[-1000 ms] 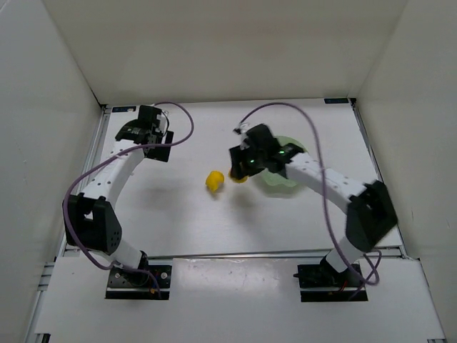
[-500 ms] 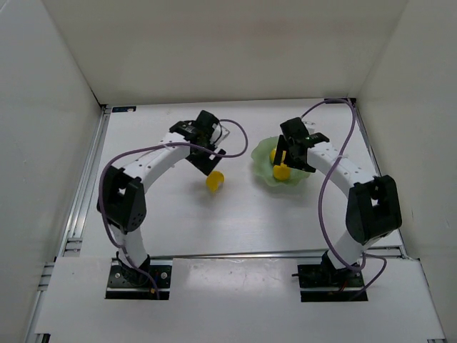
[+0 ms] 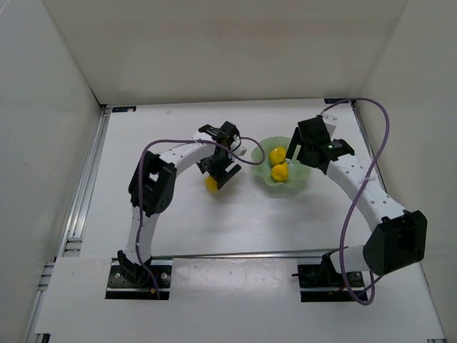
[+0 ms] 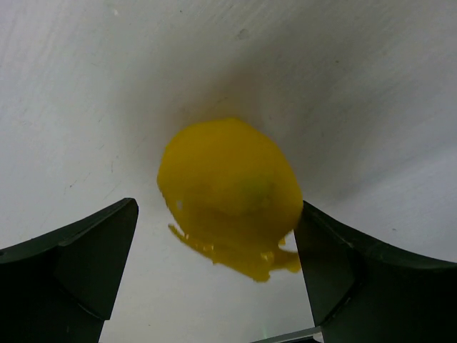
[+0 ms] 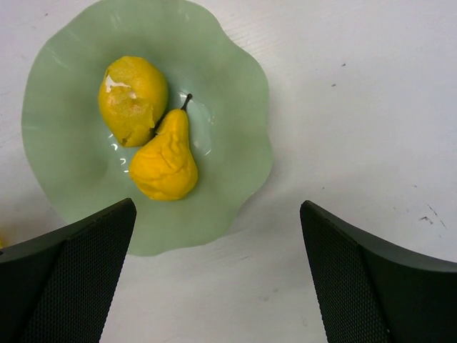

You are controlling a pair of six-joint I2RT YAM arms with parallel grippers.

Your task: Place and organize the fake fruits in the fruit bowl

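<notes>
The pale green fruit bowl (image 3: 295, 181) with its wavy rim sits right of the table's middle. Inside it lie two yellow fake fruits, touching: a round one (image 5: 132, 100) and a pear (image 5: 166, 161) with a dark stem. A third yellow fruit (image 3: 211, 184) lies on the table left of the bowl. My left gripper (image 3: 220, 171) is open and down around it. In the left wrist view this fruit (image 4: 228, 186) lies between the fingers, the right finger (image 4: 343, 264) against it and the left finger apart. My right gripper (image 3: 305, 153) hangs open and empty over the bowl's right edge (image 5: 228, 107).
White walls close in the table on the left, back and right. Metal rails run along the left edge (image 3: 84, 193) and the near edge. Purple cables loop above both arms.
The right gripper carried the pear to the bowl, let it go and drew back to the right. The left arm swung from the far left corner down around the loose fruit.
</notes>
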